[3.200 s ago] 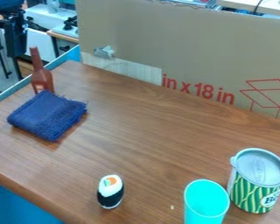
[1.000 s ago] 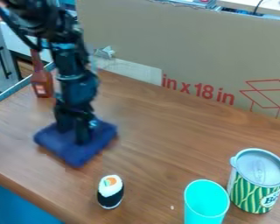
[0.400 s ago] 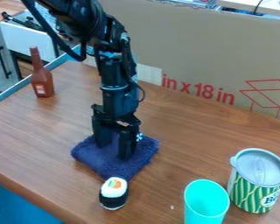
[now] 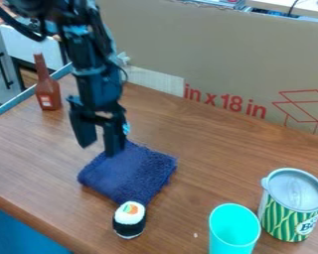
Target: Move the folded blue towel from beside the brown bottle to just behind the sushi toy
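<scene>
Two parted fingers (image 4: 113, 140); one cloth (image 4: 136, 173)

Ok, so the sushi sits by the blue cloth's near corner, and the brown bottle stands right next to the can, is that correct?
Not quite: the camera view shows the brown bottle off to the left, beyond the blue cloth, well away from the can. The sushi does sit by the cloth's near corner.

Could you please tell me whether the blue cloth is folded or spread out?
It appears folded: the blue cloth lies on the table as a compact, roughly square pad with visibly thick edges.
</scene>
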Controlling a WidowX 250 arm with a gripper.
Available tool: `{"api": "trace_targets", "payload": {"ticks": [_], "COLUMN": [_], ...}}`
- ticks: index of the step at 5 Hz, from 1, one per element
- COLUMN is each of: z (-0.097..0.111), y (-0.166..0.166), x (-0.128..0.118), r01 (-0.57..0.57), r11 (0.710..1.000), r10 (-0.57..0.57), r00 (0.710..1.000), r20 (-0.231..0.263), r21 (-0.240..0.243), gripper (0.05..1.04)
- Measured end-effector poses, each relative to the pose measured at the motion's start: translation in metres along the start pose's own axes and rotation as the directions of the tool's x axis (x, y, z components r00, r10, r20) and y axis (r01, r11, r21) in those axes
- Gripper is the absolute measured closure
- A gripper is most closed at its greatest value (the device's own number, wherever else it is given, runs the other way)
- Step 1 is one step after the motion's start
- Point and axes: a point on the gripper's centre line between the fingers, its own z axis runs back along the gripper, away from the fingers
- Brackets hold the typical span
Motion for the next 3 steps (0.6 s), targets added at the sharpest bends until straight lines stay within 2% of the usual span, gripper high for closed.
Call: {"api": "trace_targets", "payload": {"ticks": [1, 2, 3], "z": [0.037, 0.060, 0.061], "y": [0.007, 0.004, 0.003], "x": [-0.018, -0.035, -0.036], "r01": [-0.005, 0.034, 0.039], "r11": [0.999, 0.999, 0.999], "r10": [0.008, -0.032, -0.038], "r00": [0.998, 0.996, 0.995], "r20": [0.064, 0.083, 0.088], "r21": [-0.042, -0.018, -0.013], "gripper": [0.083, 0.083, 0.083]}}
